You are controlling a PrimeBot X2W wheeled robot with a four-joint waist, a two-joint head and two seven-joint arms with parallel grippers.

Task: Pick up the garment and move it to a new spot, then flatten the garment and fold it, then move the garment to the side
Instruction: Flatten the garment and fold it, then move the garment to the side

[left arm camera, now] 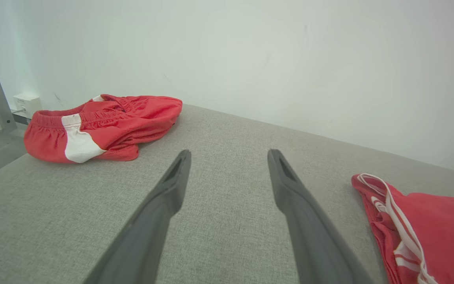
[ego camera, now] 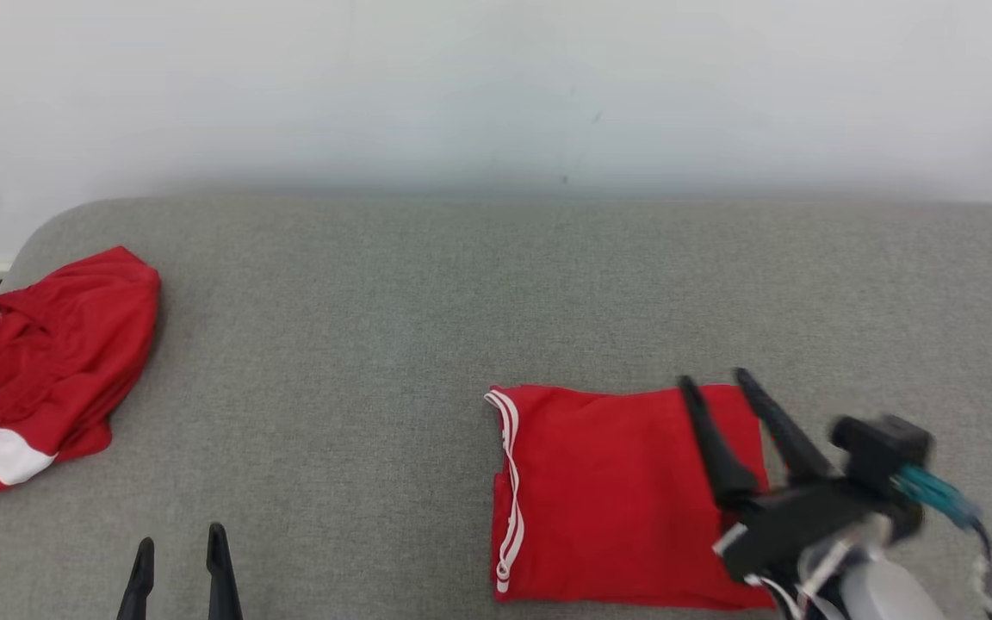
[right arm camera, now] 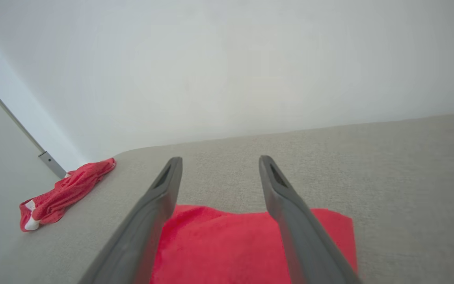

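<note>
One folded red garment [ego camera: 616,491] lies flat on the grey fabric-covered bench [ego camera: 375,344], directly under the right claw [ego camera: 715,379]. Its shape is a neat rectangle. Thin white stripes [ego camera: 509,482] run down the edge farthest from that claw, on the side facing the left claw [ego camera: 181,535].

The right claw is over the garment's far right corner with its two dark fingers spread wide and nothing between them. Whether the fingertips touch the cloth I cannot tell. In the right wrist view the red cloth [right arm camera: 219,244] lies beneath and between the fingers, and bare bench stretches ahead of the claw [right arm camera: 220,159].

The left claw is well apart from the garment, low over bare bench, its fingers likewise parted and empty. In its own wrist view, the garment's striped edge [left arm camera: 440,228] lies to the right of the claw [left arm camera: 230,152].

A second red garment [ego camera: 48,362] with white patches sits crumpled at the bench's corner, ahead and to the left of the left claw. A pale wall [ego camera: 496,86] rises behind the bench.
</note>
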